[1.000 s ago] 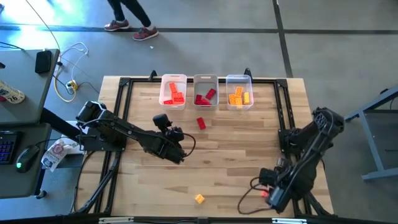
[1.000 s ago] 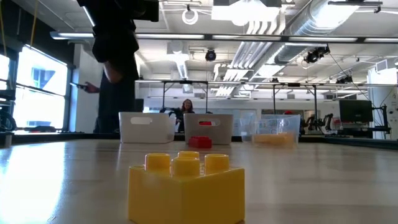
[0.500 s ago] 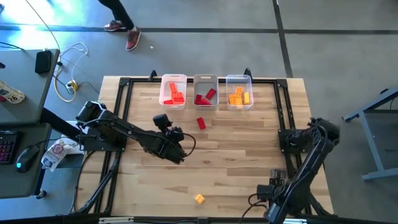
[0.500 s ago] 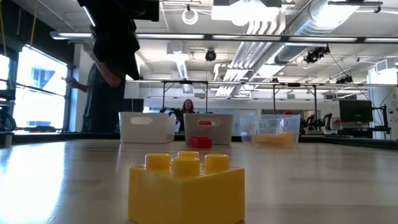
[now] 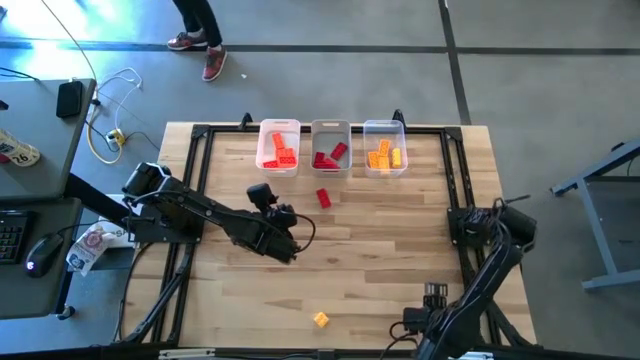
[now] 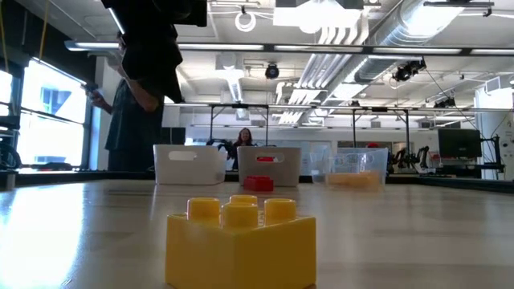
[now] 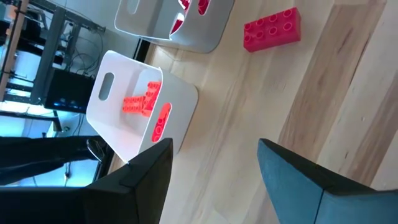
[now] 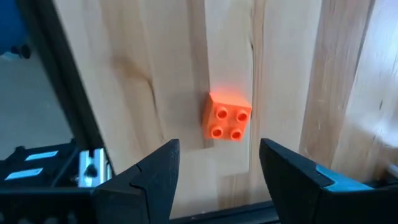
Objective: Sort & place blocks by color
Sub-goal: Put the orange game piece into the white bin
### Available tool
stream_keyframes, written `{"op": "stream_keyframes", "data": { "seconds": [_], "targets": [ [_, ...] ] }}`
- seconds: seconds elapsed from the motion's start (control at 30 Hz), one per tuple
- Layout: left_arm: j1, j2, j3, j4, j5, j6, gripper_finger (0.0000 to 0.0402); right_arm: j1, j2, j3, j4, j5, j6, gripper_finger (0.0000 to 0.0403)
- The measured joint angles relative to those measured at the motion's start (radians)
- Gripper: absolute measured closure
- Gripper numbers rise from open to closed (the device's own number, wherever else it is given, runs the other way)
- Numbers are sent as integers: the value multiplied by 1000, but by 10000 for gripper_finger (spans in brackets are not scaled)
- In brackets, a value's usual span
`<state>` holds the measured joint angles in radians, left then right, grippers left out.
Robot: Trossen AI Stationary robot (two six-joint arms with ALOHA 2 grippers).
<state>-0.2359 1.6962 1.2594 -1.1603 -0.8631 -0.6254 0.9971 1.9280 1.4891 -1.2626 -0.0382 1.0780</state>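
One orange-yellow block (image 5: pixel 320 319) lies by itself near the table's near edge; it fills the foreground of the low view (image 6: pixel 241 241). A red block (image 5: pixel 323 198) lies flat in front of the middle bin and also shows in the left wrist view (image 7: pixel 272 29). An orange-red block lies on the table under my right gripper. The other blocks sit in three bins along the far edge. My right gripper (image 8: pixel 217 149) is open and hovers above the orange-red block, touching nothing. My left gripper (image 7: pixel 214 146) is open above mid-table (image 5: pixel 286 248).
Three white bins stand in a row at the far edge: orange-red blocks in the left one (image 5: pixel 279 147), red in the middle one (image 5: pixel 331 147), orange-yellow in the right one (image 5: pixel 384 147). A black frame (image 5: pixel 195 180) rims the table. A person (image 6: pixel 132 120) stands beyond the far edge.
My right arm has swung toward the table's near edge, bringing its gripper nearer to the orange-red block. My left arm has kept still. The person beyond the table has shifted their stance.
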Motion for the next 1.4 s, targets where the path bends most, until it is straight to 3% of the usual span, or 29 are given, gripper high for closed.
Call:
{"op": "stream_keyframes", "data": {
  "seconds": [0.37,0.8,1.03,1.4],
  "targets": [
    [5,0,0,1,-5,0,179,-24,24,0,-59,23,-21,194],
    [33,0,0,6,-1,0,179,-30,1,0,-312,13,-65,194],
    [33,1,0,6,0,0,179,-32,-145,-185,-205,-1,57,194],
    [33,1,0,6,14,0,179,-26,-337,-433,298,1,168,194]
  ]
}}
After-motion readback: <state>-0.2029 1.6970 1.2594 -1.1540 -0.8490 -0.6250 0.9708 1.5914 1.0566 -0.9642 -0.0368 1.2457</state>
